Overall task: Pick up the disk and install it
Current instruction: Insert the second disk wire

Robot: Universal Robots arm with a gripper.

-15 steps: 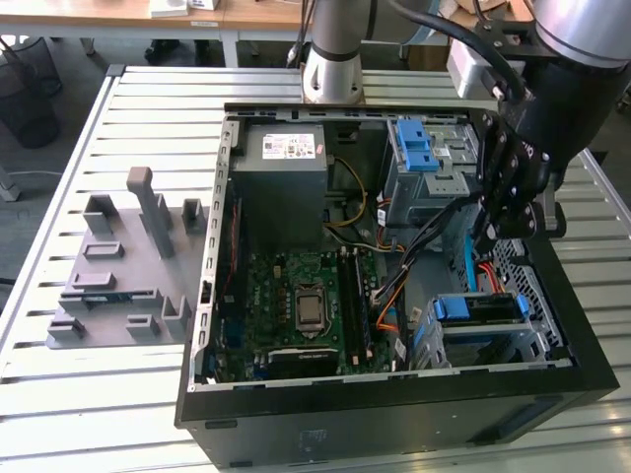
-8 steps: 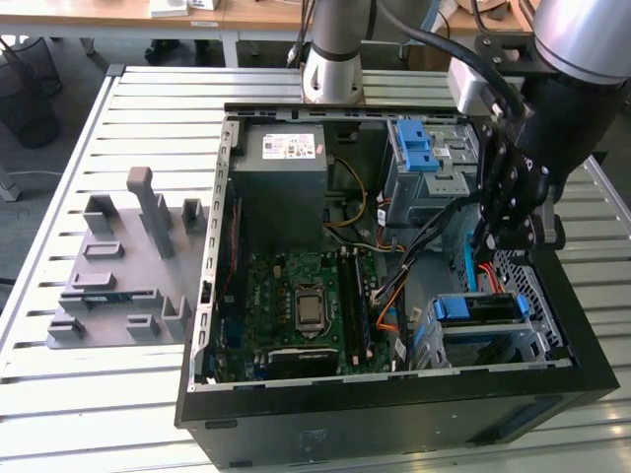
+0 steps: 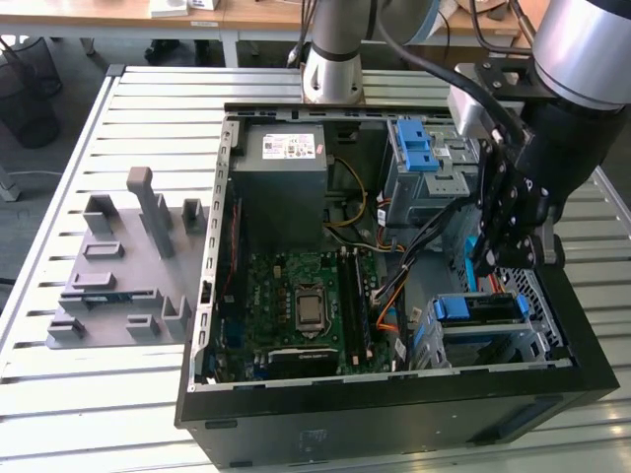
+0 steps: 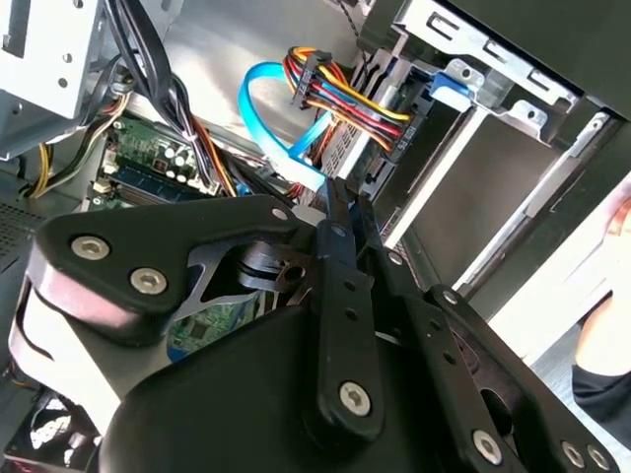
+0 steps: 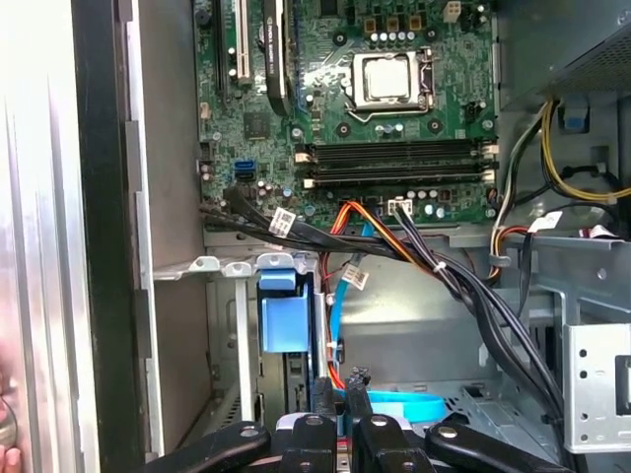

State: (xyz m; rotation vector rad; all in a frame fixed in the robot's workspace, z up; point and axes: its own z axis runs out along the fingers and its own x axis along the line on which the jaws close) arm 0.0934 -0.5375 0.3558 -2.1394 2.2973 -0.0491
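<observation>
**One drive sitting in the lower bay**

One black two-finger gripper (image 3: 490, 258) hangs inside the open black computer case (image 3: 394, 434). Its jaws are pressed nearly together with nothing pinched. The silver disk in its blue plastic carrier (image 3: 480, 308) sits slotted into the metal bay just below the fingers (image 5: 323, 394), beside the green motherboard (image 3: 296, 296).
</observation>
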